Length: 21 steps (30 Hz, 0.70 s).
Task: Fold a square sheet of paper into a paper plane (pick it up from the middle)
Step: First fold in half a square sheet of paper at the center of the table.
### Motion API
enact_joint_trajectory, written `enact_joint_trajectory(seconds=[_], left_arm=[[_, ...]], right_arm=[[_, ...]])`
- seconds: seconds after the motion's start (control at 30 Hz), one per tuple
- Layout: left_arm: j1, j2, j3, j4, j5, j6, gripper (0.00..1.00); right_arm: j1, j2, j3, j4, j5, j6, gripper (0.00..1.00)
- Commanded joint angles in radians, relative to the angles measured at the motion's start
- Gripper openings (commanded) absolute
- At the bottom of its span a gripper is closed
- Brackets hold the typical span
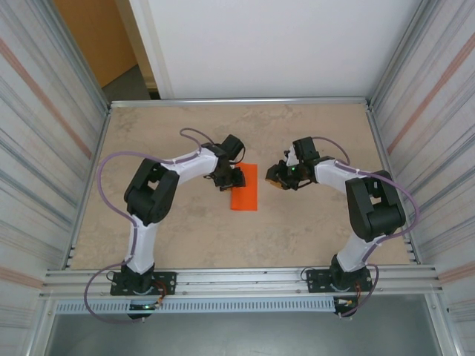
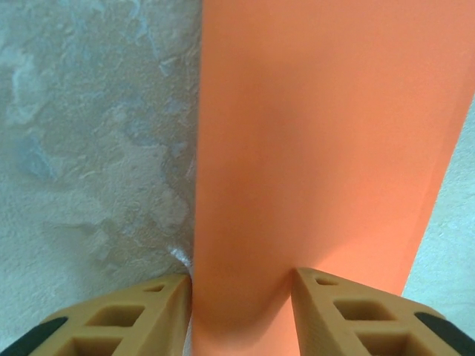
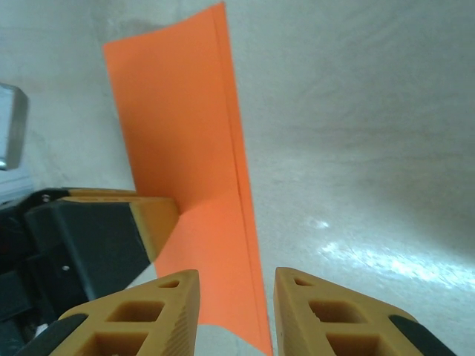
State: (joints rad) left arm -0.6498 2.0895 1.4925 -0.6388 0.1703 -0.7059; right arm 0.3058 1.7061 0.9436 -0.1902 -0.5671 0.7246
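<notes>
Thin bright orange paper sheet [image 1: 245,189], already folded once into a narrow rectangle, two layers showing along one long edge from the right wrist camera. Lying flat in the middle of the beige stone-look tabletop [image 1: 171,133], between the two arms.

Guessing only the first centre crease is done. Nose corners, wing folds, final shaping all yet to do, so nowhere near a plane.

Long axis running pretty much straight away from the arm bases, near to far, barely tilted. No pointed end yet, so not really aiming anywhere.

Black-and-tan left gripper [image 1: 231,180] down on the sheet's left long edge, tan fingers [image 2: 148,319] partly apart over flat paper, looks more like pressing than pinching. Right gripper [image 1: 278,178] just beside the right edge, narrow gap, clamped on nothing.
</notes>
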Motion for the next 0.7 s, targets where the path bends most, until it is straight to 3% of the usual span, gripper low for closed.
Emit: enact_joint_trajectory(seconds=[0.0,0.67], left_arm=[[-0.042,0.148,-0.03,-0.077,-0.013,-0.02,0.43],[-0.052,0.217,-0.007,-0.101,0.01,-0.034,0.46]], right_arm=[[-0.01,-0.03,-0.017,-0.021,0.018,-0.01,0.31],[-0.025,-0.025,-0.043,0.009,-0.007,-0.011,0.31]])
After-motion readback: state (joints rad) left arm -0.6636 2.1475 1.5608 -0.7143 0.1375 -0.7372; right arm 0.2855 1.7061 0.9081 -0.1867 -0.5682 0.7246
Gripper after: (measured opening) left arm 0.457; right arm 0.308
